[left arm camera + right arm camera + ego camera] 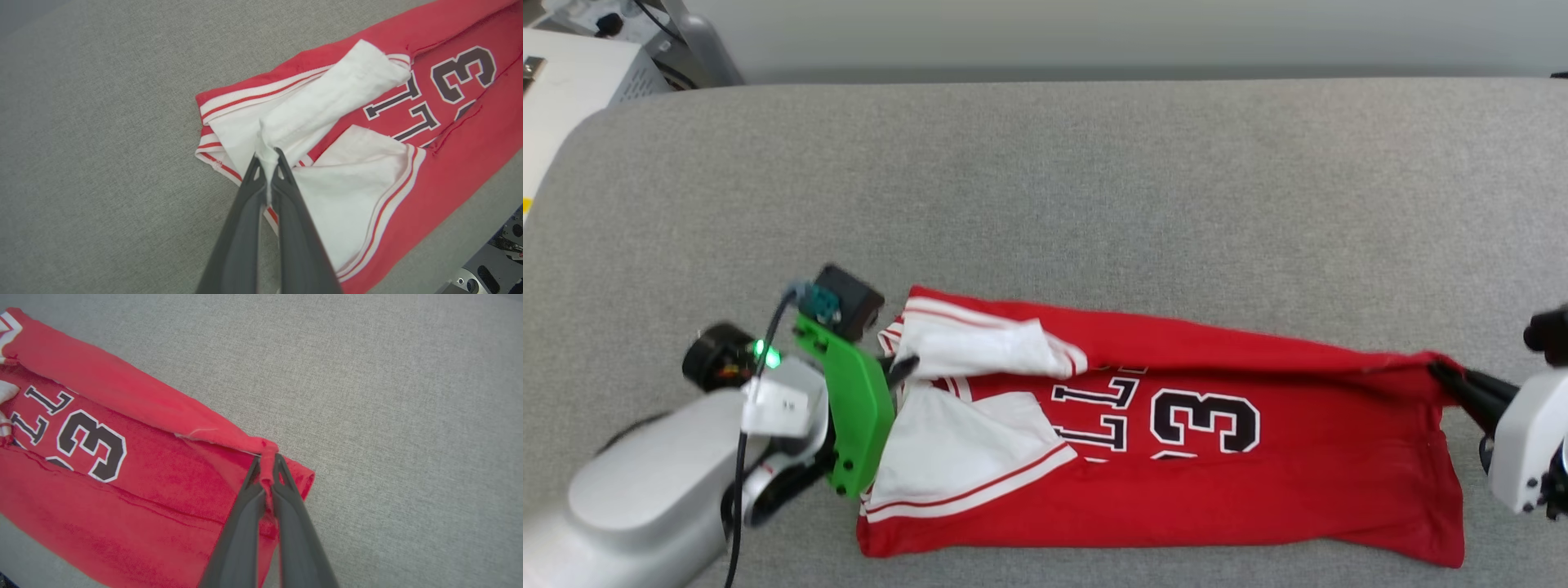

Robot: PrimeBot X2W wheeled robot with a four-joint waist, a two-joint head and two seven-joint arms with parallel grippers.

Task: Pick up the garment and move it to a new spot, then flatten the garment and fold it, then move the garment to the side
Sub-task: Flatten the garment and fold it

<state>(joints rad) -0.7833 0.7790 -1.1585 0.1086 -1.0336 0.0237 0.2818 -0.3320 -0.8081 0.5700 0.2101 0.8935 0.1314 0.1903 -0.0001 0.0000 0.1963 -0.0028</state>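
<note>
garment point(1298, 482) lies on the grey cloth surface point(1094, 180), in the half nearer to you, and reaches almost to the near edge. its print sits sideways to you. you can read a black, white-edged 3 point(1205, 420). beside it are two strokes that look like a pair of l's, but the white sleeves point(964, 441) cover the rest of the word, so you can't read it whole. a sliver of another black figure shows at the fold just below the 3.

your left gripper point(267, 157) has its jaws pressed together on a pinch of white cloth at the neck end. your right gripper point(266, 459) has its jaws pressed together on a pinch of red cloth at the far corner of the hem.

the garment's long axis runs side to side across you, with neck and sleeves toward your left and hem toward your right. both long sides are folded in over the front, making a narrow band. the far edge runs almost straight between the two grips.
</note>
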